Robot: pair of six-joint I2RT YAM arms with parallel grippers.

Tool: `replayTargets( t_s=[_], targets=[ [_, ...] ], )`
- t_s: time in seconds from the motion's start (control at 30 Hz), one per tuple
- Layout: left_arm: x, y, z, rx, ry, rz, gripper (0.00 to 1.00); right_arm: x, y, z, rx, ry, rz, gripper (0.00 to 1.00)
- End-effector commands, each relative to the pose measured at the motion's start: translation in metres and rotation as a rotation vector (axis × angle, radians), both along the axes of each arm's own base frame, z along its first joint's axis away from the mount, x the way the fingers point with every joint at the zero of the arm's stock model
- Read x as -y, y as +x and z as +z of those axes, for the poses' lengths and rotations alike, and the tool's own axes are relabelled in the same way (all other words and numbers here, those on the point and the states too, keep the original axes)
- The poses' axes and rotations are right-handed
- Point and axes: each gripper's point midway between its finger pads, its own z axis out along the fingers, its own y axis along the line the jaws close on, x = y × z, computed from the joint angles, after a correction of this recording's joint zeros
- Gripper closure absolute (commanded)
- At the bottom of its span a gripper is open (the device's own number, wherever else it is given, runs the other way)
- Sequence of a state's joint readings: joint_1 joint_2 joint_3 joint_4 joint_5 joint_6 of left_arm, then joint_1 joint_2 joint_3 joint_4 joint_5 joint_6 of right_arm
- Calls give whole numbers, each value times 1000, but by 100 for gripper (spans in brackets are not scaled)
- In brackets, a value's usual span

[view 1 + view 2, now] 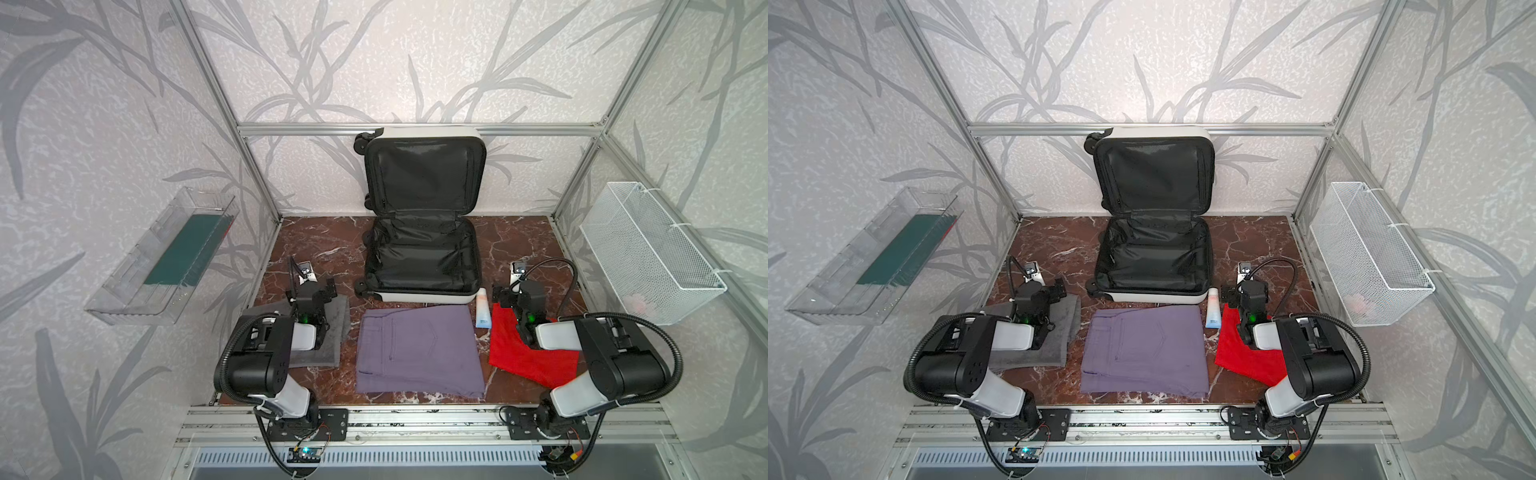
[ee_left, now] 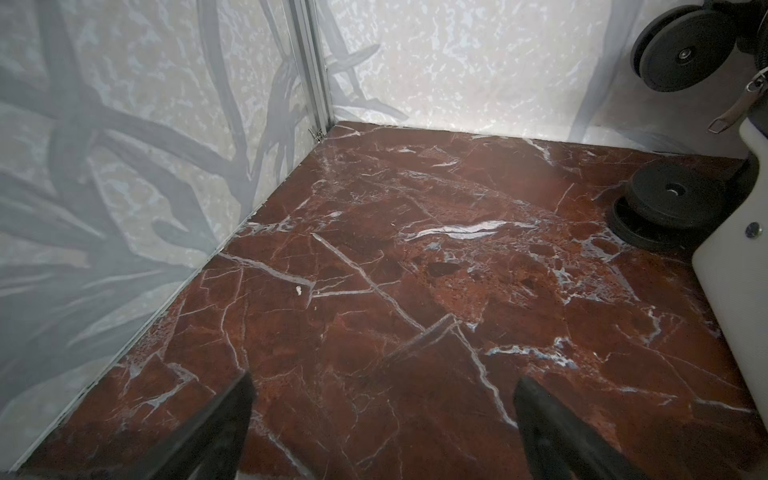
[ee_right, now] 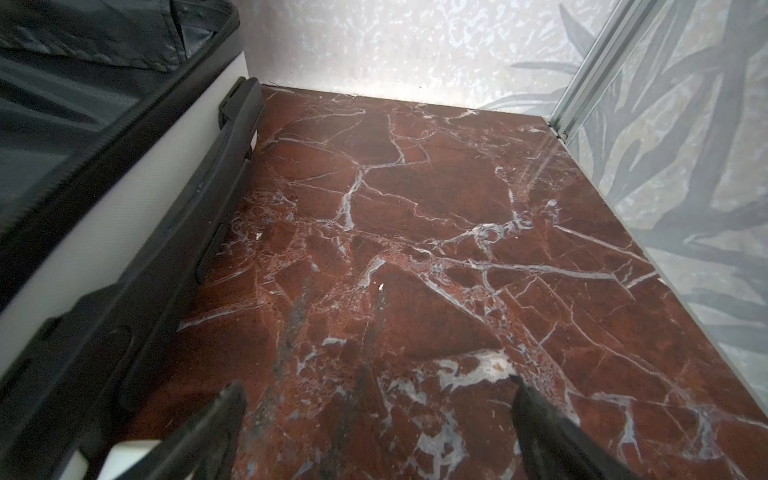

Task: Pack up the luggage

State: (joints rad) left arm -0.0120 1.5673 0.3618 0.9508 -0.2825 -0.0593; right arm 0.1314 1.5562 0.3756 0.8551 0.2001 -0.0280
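On the marble table (image 1: 316, 245), luggage (image 1: 422, 257) lid up — left gripper (image 2: 383, 377), right gripper (image 3: 378, 383) wide apart, empty.

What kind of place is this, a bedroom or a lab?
Likely a robot test booth: an aluminium frame holds wallpapered panels, the left arm and right arm are bolted to a front rail, and the luggage lies open on a marble-look tabletop.

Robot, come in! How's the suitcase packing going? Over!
Left gripper, right gripper: open, empty. Luggage open, nothing packed. Trousers, towel, red cloth, tube lie in front. Nothing blocking.
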Motion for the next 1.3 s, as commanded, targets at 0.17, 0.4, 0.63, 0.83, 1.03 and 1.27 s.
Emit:
replayTargets(
  t_s=[0.17,0.4,0.63,0.83,1.03,1.27],
  targets=[
    [2,4,4,13,11,-16,1,1,6,15,43,1,-5,1],
    [1,4,4,14,10,-14,1,1,6,14,43,2,-5,1],
    [1,5,5,12,8,-14,1,1,6,14,43,3,-6,1],
    [1,5,5,12,7,-14,1,1,6,15,44,3,-5,1],
    [2,4,4,10,6,-18,1,1,6,15,43,4,-5,1],
    [-4,0,35,-8,29,40,1,5,1,53,5,4,-30,1]
  ],
)
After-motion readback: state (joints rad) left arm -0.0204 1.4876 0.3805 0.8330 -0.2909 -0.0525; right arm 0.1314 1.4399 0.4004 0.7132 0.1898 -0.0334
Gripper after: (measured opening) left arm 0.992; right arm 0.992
